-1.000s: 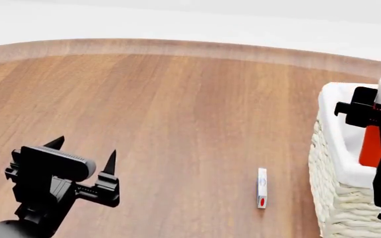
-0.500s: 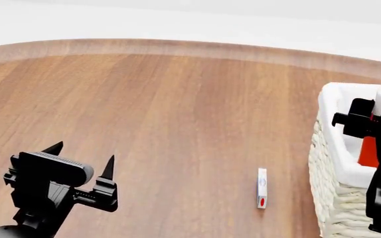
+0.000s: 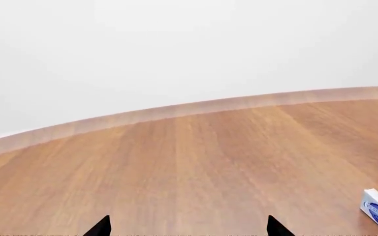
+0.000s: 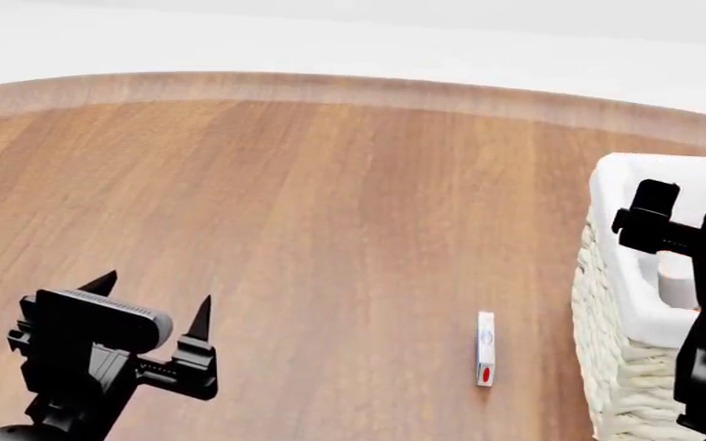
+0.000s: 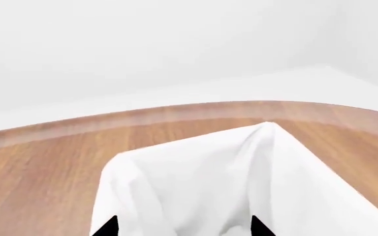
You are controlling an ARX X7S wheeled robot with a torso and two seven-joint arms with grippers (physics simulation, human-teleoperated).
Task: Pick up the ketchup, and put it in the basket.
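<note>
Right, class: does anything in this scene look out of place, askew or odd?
One thing stands out: the small white-and-red box stands on a narrow edge on the table beside the basket, rather than lying flat. No spills or damage show. The right gripper, open, hangs over the basket's white liner.

The table (image 4: 328, 202) is smooth, satin-finished wood. The basket (image 4: 617, 367) is rough cream wicker, lined with matt white cloth (image 5: 196, 172).

Warm brown wood-grain tabletop (image 4: 328, 211), curved far edge with paler rim. Beyond: plain white wall (image 3: 175, 54), pale floor. Even, soft light, no hard shadows.
</note>
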